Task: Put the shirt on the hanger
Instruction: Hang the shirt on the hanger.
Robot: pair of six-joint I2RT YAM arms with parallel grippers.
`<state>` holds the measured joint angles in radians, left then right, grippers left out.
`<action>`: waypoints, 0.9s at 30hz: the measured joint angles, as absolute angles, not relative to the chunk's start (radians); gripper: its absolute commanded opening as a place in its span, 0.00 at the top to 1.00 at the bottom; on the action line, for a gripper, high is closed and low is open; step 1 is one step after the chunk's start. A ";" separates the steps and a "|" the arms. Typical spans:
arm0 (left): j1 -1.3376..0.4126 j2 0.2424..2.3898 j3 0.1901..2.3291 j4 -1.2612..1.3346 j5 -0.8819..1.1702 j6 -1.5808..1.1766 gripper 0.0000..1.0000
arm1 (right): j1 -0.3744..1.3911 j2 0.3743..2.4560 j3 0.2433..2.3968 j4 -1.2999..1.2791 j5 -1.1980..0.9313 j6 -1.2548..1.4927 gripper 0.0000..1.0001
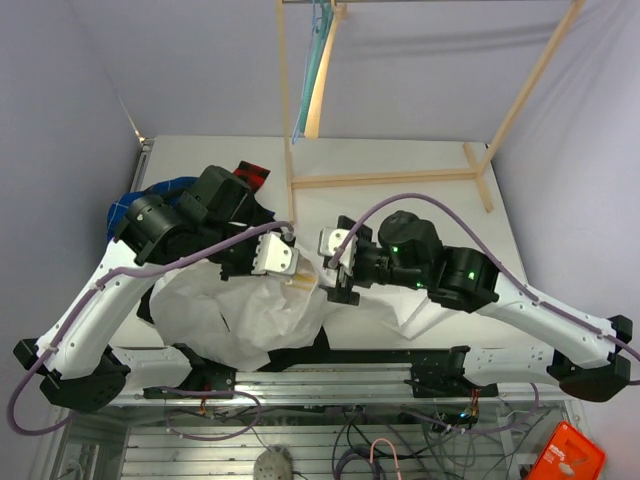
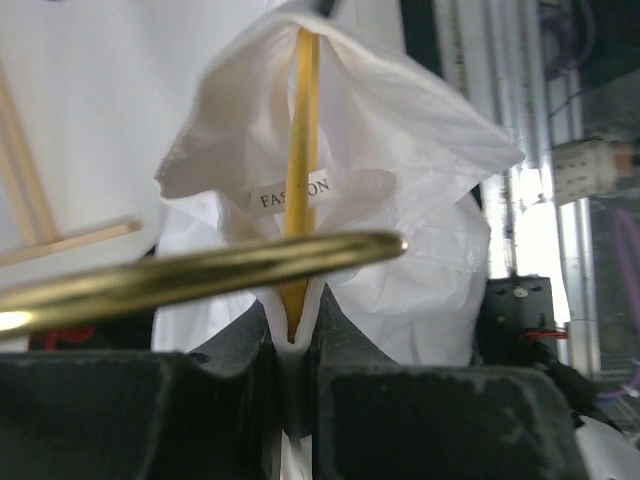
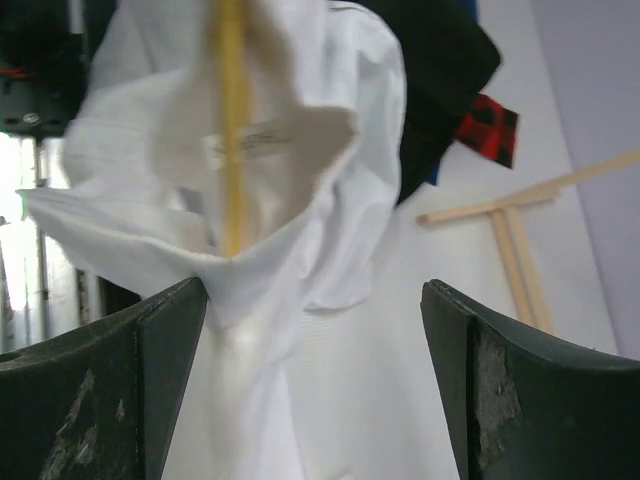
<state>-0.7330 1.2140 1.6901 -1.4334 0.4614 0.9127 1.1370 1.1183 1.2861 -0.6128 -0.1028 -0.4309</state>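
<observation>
Top external view, left to right. A blue plaid garment (image 1: pixel 120 206) and a black garment (image 1: pixel 252 173) with a red patch lie bunched at the left of the desk (image 1: pixel 400 150), partly under the left arm. The left tool (image 1: pixel 298 274) sits near the desk's front centre. The shirt (image 1: pixel 225 310) is spread crumpled below it and reaches the near edge. A short yellow stretch of the hanger (image 1: pixel 301 284) shows at the tool's tip. The right tool (image 1: pixel 336 272) faces it from just beside. A wooden rack (image 1: pixel 385 180) stands behind both, with a teal hanger (image 1: pixel 318 45) at its top.

Left wrist view. The left tool (image 2: pixel 293 345) is clenched on a thin bar of the hanger (image 2: pixel 303 110) together with a fold of the shirt (image 2: pixel 420 150). The bar runs upward into the collar, past a neck label (image 2: pixel 290 195). Another yellow rod crosses close to the lens, blurred.

Right wrist view. The right tool (image 3: pixel 315 385) is released, its fingers (image 3: pixel 110 390) wide apart and holding nothing. The shirt (image 3: pixel 330 130) hangs beyond them, with the hanger (image 3: pixel 232 120) bar inside the collar. The black garment (image 3: pixel 440 60) lies behind, to the right.
</observation>
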 measured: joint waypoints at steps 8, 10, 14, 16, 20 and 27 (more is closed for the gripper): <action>-0.741 1.206 1.668 -1.495 0.492 0.913 0.93 | 1.125 1.085 1.283 -0.582 -0.036 -0.431 0.13; -0.741 1.206 1.668 -1.497 0.494 0.913 0.93 | 1.125 1.083 1.284 -0.590 -0.038 -0.430 0.15; -0.741 1.206 1.668 -1.499 0.493 0.913 0.93 | 1.125 1.082 1.288 -0.630 -0.041 -0.424 0.16; -0.741 1.205 1.668 -1.499 0.493 0.913 0.93 | 1.125 1.079 1.303 -0.664 -0.052 -0.418 0.17; -0.741 1.204 1.671 -1.502 0.488 0.913 0.93 | 1.125 1.064 1.362 -0.751 -0.094 -0.383 0.20; -0.741 1.216 1.767 -1.512 0.472 0.910 0.93 | 1.125 1.022 1.317 -0.799 -0.147 -0.327 0.21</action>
<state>-0.7414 1.2160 1.7668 -1.5116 0.4721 0.9100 1.1248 1.0222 1.3170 -0.7994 -0.1467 -0.3271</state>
